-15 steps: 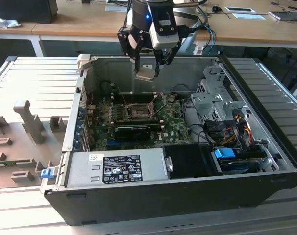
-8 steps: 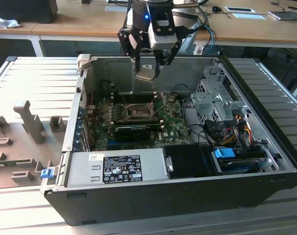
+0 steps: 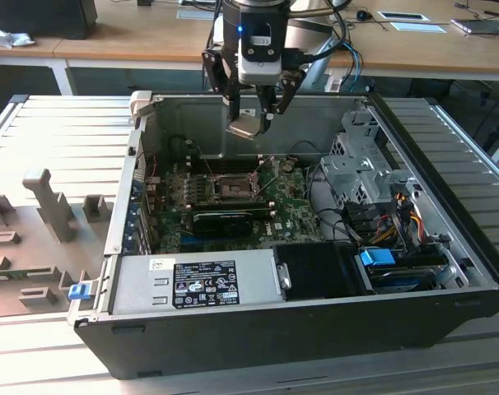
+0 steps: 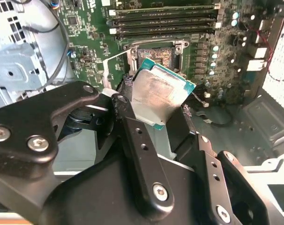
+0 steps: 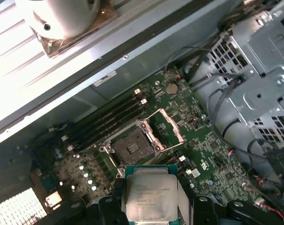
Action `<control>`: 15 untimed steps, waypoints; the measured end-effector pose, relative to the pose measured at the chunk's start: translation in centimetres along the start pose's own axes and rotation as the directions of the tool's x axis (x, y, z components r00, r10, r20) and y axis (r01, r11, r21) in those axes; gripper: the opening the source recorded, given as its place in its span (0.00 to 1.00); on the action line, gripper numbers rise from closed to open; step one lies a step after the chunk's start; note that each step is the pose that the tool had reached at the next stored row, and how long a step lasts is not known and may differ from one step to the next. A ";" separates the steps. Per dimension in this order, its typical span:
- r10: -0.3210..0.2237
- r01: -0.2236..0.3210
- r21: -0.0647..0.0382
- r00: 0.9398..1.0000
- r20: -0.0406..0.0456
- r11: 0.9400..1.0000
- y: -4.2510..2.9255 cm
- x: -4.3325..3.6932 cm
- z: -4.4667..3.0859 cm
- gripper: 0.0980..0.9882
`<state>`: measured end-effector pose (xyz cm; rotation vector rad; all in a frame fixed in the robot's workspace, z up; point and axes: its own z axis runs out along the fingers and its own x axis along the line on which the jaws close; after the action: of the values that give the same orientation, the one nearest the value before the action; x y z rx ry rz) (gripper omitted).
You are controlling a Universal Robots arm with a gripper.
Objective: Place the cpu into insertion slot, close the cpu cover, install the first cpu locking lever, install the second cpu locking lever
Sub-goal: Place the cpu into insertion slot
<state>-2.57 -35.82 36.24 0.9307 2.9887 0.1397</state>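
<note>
Silver-top, green-edged sq. cpu (image 4: 156,96) tight betw. jaws, above bare insertion slot (image 5: 132,147).

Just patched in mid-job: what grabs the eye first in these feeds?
The gripper holds the cpu above the open computer case, its silver top showing in both wrist views. On the green motherboard inside, the insertion slot lies bare, with the cpu cover swung open beside it.
</note>
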 end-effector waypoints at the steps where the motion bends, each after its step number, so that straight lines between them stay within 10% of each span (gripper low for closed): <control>1: 0.013 -0.013 0.000 1.000 0.001 1.000 0.00 0.00 0.02 0.49; 15: 0.147 -0.147 -0.004 0.989 0.013 0.989 -0.01 0.00 0.12 0.49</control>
<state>-2.57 -35.83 36.12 1.1463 2.9058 0.1381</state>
